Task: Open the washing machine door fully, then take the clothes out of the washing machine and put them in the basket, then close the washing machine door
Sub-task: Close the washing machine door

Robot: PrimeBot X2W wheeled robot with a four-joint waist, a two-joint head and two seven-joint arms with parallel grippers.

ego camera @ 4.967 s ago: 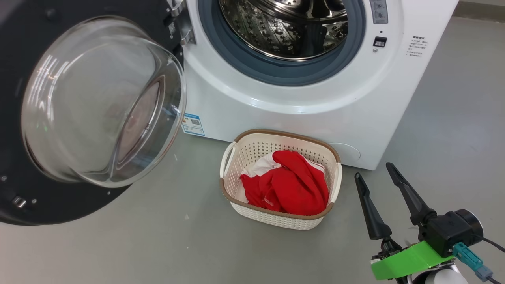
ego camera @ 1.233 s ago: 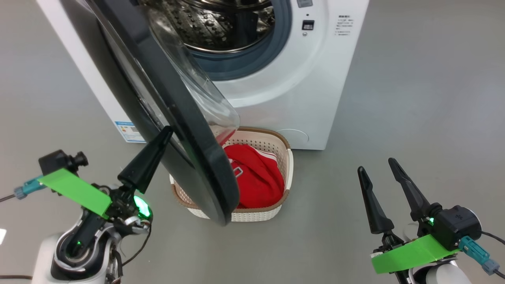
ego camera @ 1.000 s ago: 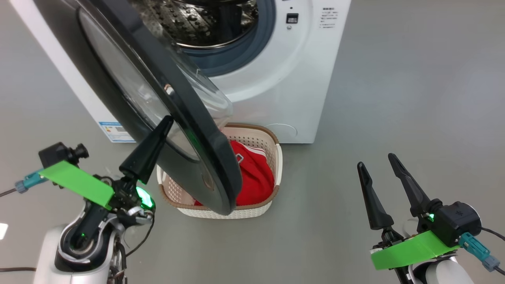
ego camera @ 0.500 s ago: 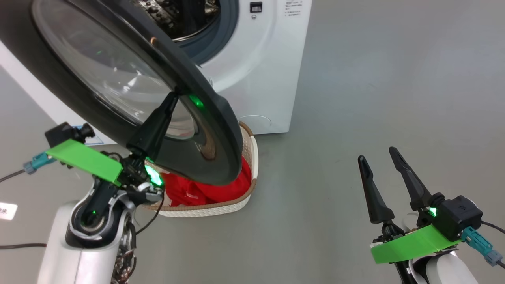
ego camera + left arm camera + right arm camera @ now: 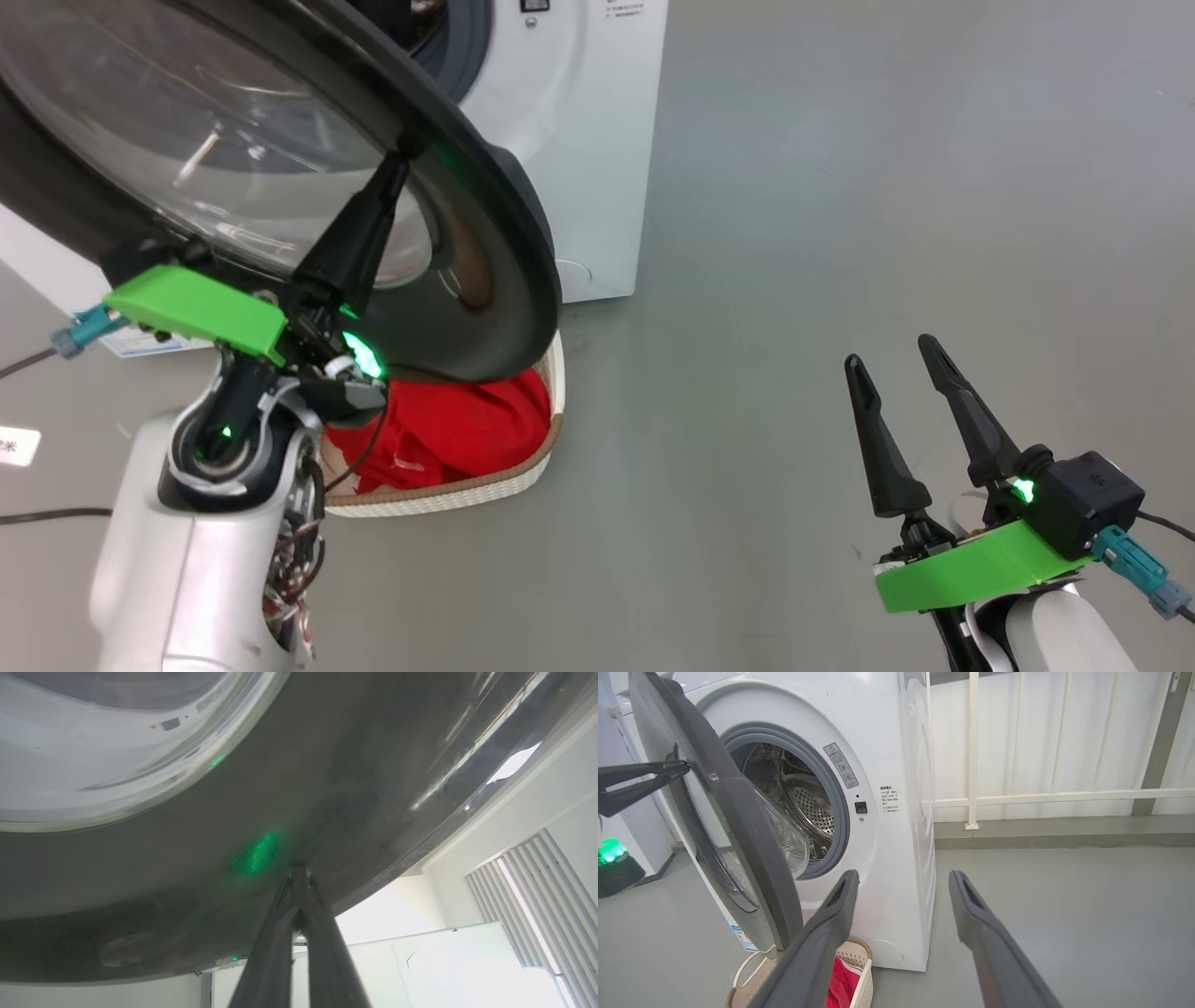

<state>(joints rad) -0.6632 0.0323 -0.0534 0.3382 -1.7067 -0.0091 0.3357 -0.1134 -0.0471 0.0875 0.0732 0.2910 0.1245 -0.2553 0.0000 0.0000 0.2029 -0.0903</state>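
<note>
We log left end effector point(image 5: 400, 166) pinched closed, tip against glossy black-rimmed round glass door point(image 5: 509, 243); right end effector point(image 5: 890, 355) spread apart.

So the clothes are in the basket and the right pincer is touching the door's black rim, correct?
No: the left pincer touches the black rim of the washing machine door, as the head view shows; the right pincer hangs open, clear of it. The clothes are in the basket.

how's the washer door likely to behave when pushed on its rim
The washing machine door looks thick and rigid, so it should swing as one piece. Its glossy rim seems slippery; the shut left pincer on it might skid.
</note>
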